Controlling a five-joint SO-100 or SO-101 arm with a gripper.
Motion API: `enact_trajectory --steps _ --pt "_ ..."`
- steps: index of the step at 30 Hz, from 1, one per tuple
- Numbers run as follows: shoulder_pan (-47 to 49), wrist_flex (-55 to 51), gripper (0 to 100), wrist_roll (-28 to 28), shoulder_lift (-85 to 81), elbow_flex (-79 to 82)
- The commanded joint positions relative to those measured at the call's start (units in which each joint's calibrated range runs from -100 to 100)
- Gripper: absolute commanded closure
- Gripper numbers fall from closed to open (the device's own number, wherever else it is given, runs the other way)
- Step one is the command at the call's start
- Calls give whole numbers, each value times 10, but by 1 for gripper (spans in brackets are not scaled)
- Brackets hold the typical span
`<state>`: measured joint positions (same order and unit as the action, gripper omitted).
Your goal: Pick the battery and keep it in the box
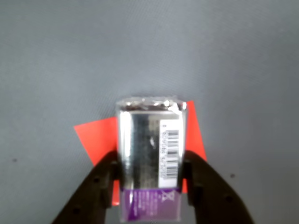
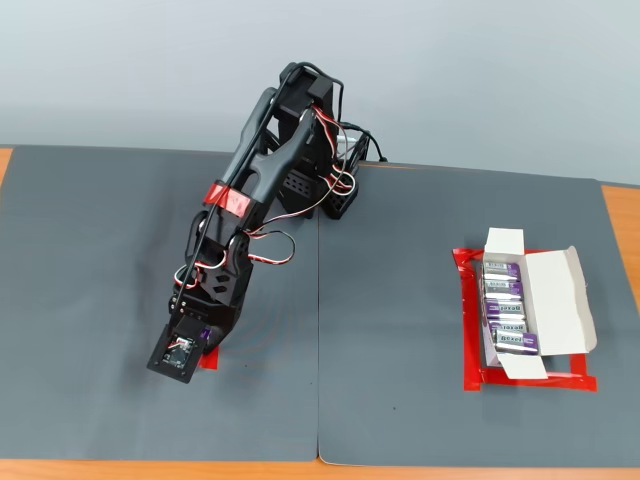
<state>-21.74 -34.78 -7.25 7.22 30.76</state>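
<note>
battery [image 1: 150,163] squeezed between the end effector [image 1: 152,175] fingers, over red tape [image 1: 98,137]

battery [image 1: 150,161] between fingers [image 1: 100,184], box [image 2: 545,300] right

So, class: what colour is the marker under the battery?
Red-orange, lying flat beneath the battery; the wrist view shows it best.

Two grey mats [image 2: 420,400] cover the wooden table [image 2: 620,215] (one carrying the red-taped box [image 2: 545,300]).
</note>
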Motion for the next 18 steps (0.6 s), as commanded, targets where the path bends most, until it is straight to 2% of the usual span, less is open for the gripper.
enact_trajectory --steps 1,14,18 --pt "-1 1 97 -2 -4 -25" --pt "11 -2 98 1 -61 -21" --pt "26 -54 98 1 -101 -34"
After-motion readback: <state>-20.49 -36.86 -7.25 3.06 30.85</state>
